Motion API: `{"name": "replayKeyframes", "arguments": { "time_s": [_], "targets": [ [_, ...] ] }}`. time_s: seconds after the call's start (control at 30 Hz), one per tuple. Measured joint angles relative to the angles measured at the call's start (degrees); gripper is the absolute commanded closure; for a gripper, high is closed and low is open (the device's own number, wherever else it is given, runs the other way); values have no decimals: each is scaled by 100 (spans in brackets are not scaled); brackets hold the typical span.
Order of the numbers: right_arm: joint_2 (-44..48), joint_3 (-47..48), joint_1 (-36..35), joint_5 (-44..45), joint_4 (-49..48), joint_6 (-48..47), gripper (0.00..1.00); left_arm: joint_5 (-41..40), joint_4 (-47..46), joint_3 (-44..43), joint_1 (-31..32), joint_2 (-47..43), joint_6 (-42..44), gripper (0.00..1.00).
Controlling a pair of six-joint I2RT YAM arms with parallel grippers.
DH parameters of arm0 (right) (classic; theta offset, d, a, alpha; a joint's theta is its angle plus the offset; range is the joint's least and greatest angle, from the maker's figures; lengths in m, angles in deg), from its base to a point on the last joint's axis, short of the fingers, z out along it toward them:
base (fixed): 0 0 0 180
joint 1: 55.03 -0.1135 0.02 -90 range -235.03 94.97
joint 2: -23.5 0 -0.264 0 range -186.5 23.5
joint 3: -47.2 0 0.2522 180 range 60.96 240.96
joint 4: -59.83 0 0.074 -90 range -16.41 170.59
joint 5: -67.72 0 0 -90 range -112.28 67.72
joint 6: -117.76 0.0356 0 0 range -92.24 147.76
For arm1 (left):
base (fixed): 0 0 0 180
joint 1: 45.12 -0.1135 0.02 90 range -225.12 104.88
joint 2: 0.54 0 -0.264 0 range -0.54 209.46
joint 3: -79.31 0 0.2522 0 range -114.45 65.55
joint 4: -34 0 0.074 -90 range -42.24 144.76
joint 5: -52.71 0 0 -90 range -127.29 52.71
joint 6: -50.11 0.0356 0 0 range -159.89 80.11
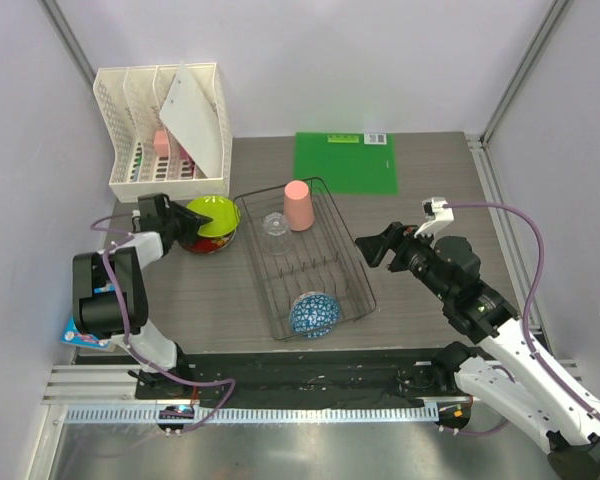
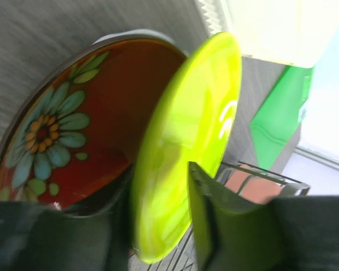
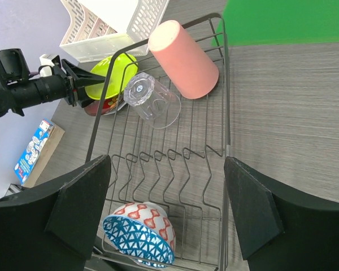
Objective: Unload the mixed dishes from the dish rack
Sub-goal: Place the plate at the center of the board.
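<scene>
Left end effector (image 1: 170, 214) is seen opening around the rim of the yellow-green plate (image 2: 181, 141), with one finger at each face. The plate is tilted. Its low edge seems to be resting in the dark red patterned plate (image 2: 73, 130), which is laid flat on the tabletop (image 1: 210, 295) just left of the dish rack (image 1: 280, 275). Both plates are judged to be out of the rack already, and the green one looks close to being set down.

A slip could be caused here, because the grip on the thin edge is being opened. If the plate is let go while it is so steep, it could be dropped with a bang onto the red plate, or it could slide off onto the tabletop. The red plate could also be pushed along if the green one is pressed down too hard.

Inside the rack, the clear glass tumbler (image 1: 275, 226) is seen upside down at the far end. The salmon-pink cup (image 1: 297, 205) is placed upside down just beside it. The tumbler could be knocked if the cup is grabbed carelessly. The blue-and-white bowl (image 1: 314, 313) is propped on its edge at the near end and could get caught on the wire prongs when lifted.

To the right of the rack, the right end effector (image 1: 372, 248) is held spread wide, and nothing is gripped by it.
</scene>
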Motion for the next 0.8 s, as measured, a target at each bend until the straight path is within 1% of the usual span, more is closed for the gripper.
{"name": "replayKeyframes", "arguments": {
  "time_s": [0.17, 0.3, 0.43, 0.57, 0.7, 0.8],
  "targets": [
    [-52, -46, 0, -4, -2, 0, 14, -90, 756, -249, 0, -66, 225, 48],
    [-76, -74, 0, -9, -13, 2, 14, -284, 1513, -511, 0, -203, 468, 46],
    [-125, -120, 2, -26, -48, 7, 14, -492, 2194, -704, -2, -350, 638, 46],
    [-160, -144, 0, -52, -48, 20, 14, -656, 2767, -721, -2, -579, 734, 45],
    [-160, -162, 0, -79, -79, 31, 14, -726, 3034, -717, -2, -675, 730, 46],
    [-160, -188, 0, -94, -90, 44, 14, -767, 3185, -693, -2, -916, 728, 46]
  ]
}}
